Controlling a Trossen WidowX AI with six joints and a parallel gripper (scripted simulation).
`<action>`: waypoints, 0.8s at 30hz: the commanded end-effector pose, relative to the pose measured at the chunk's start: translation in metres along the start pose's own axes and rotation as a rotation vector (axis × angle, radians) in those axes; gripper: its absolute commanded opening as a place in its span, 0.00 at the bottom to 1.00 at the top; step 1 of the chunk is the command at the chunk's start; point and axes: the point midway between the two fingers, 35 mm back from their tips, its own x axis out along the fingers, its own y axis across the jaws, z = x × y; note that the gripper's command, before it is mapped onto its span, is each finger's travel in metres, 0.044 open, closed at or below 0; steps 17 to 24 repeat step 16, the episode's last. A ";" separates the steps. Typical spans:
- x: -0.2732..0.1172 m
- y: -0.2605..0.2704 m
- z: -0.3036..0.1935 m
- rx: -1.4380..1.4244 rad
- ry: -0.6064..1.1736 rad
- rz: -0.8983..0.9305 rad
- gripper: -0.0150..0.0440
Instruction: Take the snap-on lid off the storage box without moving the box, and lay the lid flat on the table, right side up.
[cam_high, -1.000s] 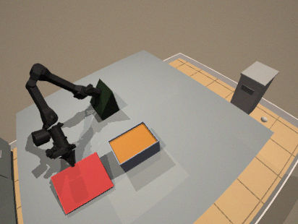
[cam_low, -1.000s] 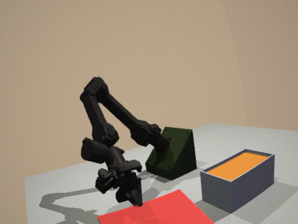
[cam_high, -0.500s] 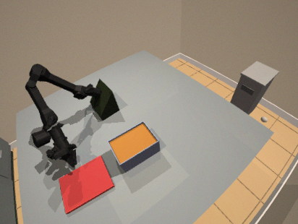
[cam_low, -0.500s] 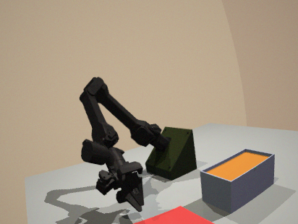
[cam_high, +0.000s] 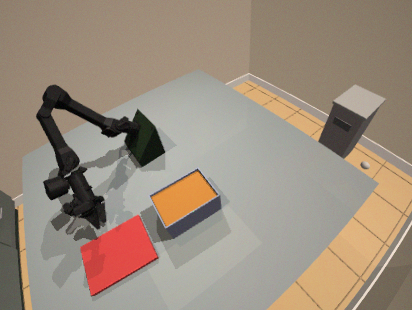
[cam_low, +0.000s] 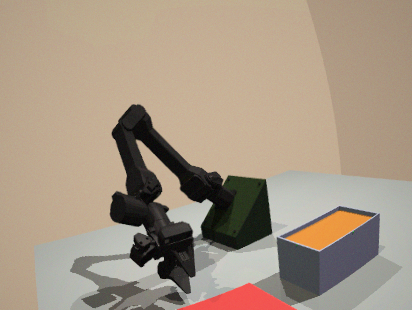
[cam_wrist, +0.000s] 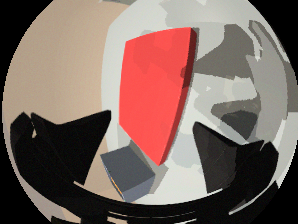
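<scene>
The red lid (cam_high: 120, 257) (cam_low: 245, 300) (cam_wrist: 155, 80) lies flat on the table (cam_high: 290, 200), its smooth face up, in front of the box and to its left in the top view. The storage box (cam_high: 199, 216) (cam_low: 350, 257) (cam_wrist: 127, 162) stands upright with its top uncovered and an orange surface (cam_high: 185, 197) (cam_low: 330, 230) inside; lid and box are apart. My gripper (cam_high: 102, 226) (cam_low: 191, 283) (cam_wrist: 153, 120) is open and empty, fingers spread wide, just beyond the lid's back left edge in the top view. Whether a fingertip touches the lid is not clear.
The arm's dark green wedge base (cam_high: 145, 142) (cam_low: 250, 220) stands on the table behind the box and to its left. A grey cabinet (cam_high: 345, 127) and a small white ball (cam_high: 365, 165) are beyond the table's far right edge.
</scene>
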 end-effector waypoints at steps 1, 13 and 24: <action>-0.008 -0.006 -0.001 -0.004 0.002 0.001 1.00; -0.026 -0.021 -0.001 -0.006 0.003 0.000 1.00; -0.031 -0.025 -0.001 -0.006 0.003 0.000 1.00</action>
